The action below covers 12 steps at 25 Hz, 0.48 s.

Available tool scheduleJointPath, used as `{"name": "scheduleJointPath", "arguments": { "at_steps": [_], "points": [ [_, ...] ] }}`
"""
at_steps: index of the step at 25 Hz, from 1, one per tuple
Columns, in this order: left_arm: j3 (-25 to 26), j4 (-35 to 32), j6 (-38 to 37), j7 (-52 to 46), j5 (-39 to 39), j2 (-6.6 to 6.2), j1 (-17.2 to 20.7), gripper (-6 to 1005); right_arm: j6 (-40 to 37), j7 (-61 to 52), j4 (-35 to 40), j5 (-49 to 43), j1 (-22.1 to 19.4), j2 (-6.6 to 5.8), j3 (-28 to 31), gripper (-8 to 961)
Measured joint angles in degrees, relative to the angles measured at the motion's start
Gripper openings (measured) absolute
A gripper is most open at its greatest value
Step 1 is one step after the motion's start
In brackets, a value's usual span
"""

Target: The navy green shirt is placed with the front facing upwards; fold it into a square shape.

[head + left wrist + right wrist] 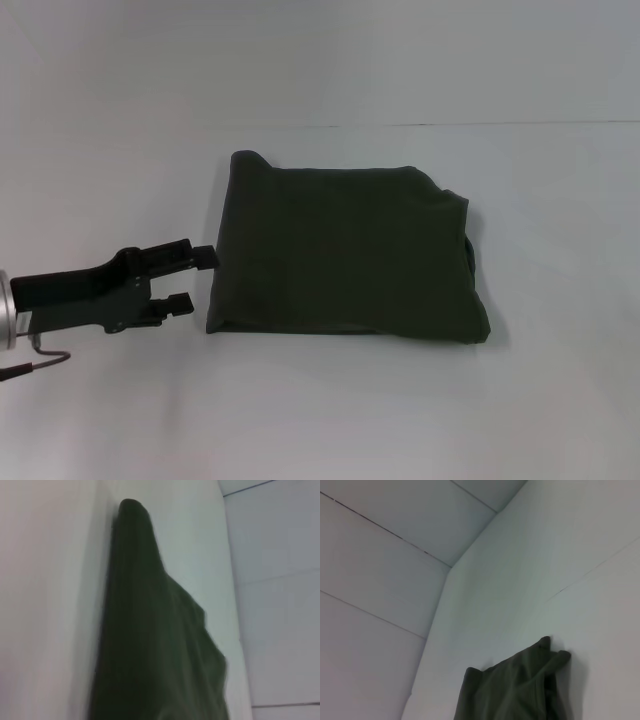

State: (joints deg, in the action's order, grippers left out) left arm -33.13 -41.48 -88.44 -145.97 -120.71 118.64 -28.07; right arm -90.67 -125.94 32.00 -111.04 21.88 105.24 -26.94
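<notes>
While the navy green shirt [345, 250] lies folded square mid-table [320, 420], no print or label showing, the left gripper [197, 280] hovers at its nine o'clock edge, jaws parted, empty.

Olive shirt [345, 255], folded roughly square

white table [110, 420], navy green shirt [345, 250] (folded) lying on it

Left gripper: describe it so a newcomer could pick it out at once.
On the white table, find the folded navy green shirt in the middle. Just off its left edge hangs the left gripper: black, its two fingers open, pointing at the cloth without touching it.
</notes>
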Motion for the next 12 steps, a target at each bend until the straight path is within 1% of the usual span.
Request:
{"name": "scheduleJointPath", "arguments": {
  "at_steps": [4, 6, 12],
  "points": [
    [0.0, 0.68, 4.81, -3.27, -3.8, 0.93, -0.27, 936, -0.02, -0.13, -0.01, 0.03, 0.0, 0.26, 0.0, 760],
    [0.34, 2.51, 8.48, -4.98, -4.71, 1.45, -0.5, 933, 0.04, -0.13, -0.01, 0.04, -0.01, 0.4, -0.01, 759],
    [0.94, 4.41, 11.68, -6.45, -4.21, 1.88, -0.53, 930, 0.11, 0.23, -0.01, 0.04, 0.0, 0.59, -0.23, 759]
  ]
}}
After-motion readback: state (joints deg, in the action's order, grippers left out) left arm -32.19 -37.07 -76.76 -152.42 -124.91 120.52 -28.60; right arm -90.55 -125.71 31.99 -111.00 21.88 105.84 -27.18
